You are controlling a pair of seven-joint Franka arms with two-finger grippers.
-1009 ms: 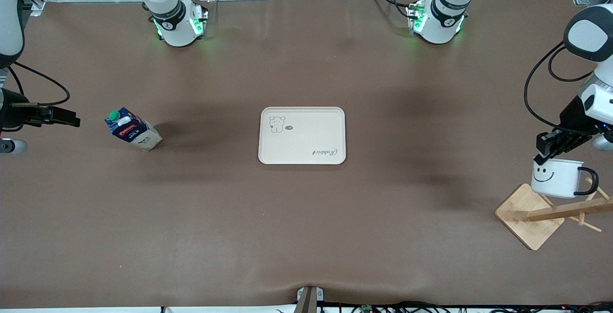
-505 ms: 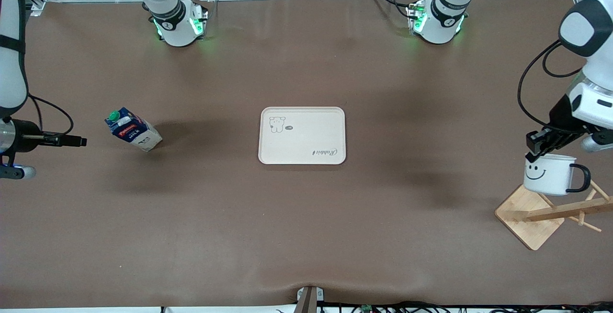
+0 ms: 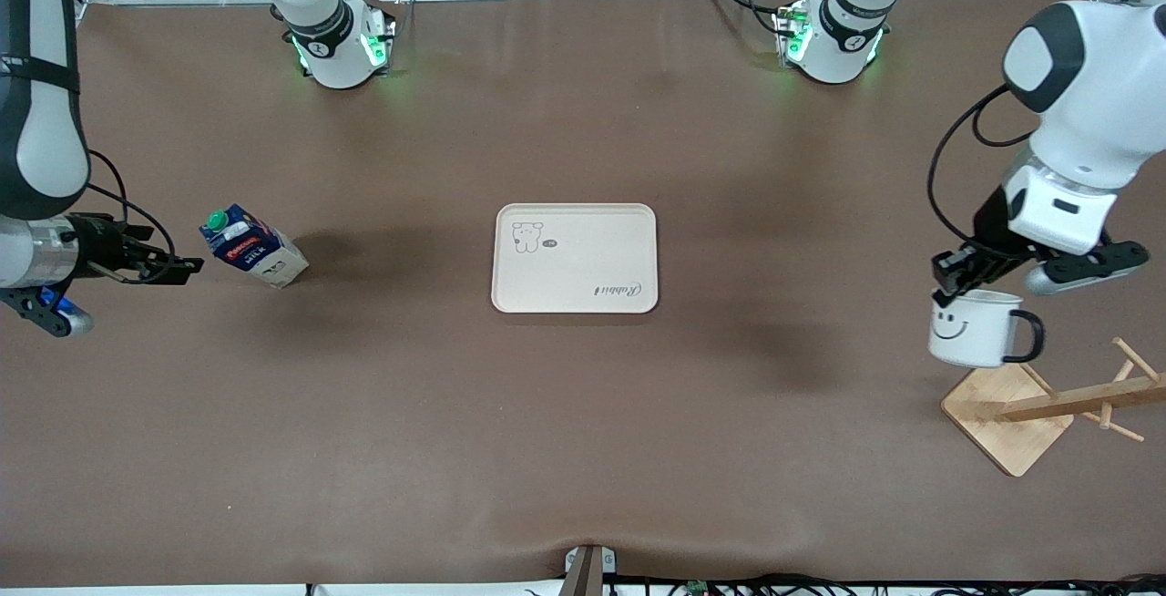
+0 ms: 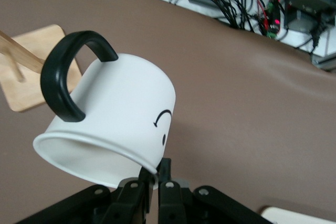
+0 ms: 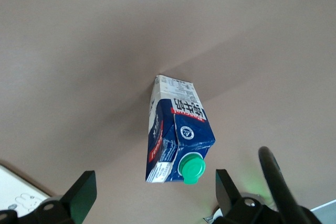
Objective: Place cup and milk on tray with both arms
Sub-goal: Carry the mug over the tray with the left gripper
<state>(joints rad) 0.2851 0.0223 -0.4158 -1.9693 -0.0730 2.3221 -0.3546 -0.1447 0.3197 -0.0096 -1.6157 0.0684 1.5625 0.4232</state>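
Observation:
The white cup [image 3: 967,330] with a black smiley and a black handle hangs upright in the air from my left gripper [image 3: 955,284]. The gripper is shut on the cup's rim, over the table just beside the wooden rack's base. In the left wrist view the fingers [image 4: 167,178] pinch the rim of the cup [image 4: 118,111]. The dark blue milk carton [image 3: 254,251] with a green cap stands on the table toward the right arm's end. My right gripper [image 3: 179,265] is open, close beside the carton and apart from it. In the right wrist view the carton [image 5: 177,129] lies just ahead of the gripper [image 5: 154,190]. The cream tray [image 3: 575,259] lies at mid-table.
A wooden mug rack with a square base [image 3: 1005,416] and slanted pegs [image 3: 1089,395] stands at the left arm's end, nearer the front camera than the cup. Its base shows in the left wrist view [image 4: 32,72]. Both arm bases stand along the table's back edge.
My left gripper has carried the cup off the rack and toward the tray. My right gripper has moved closer to the milk carton.

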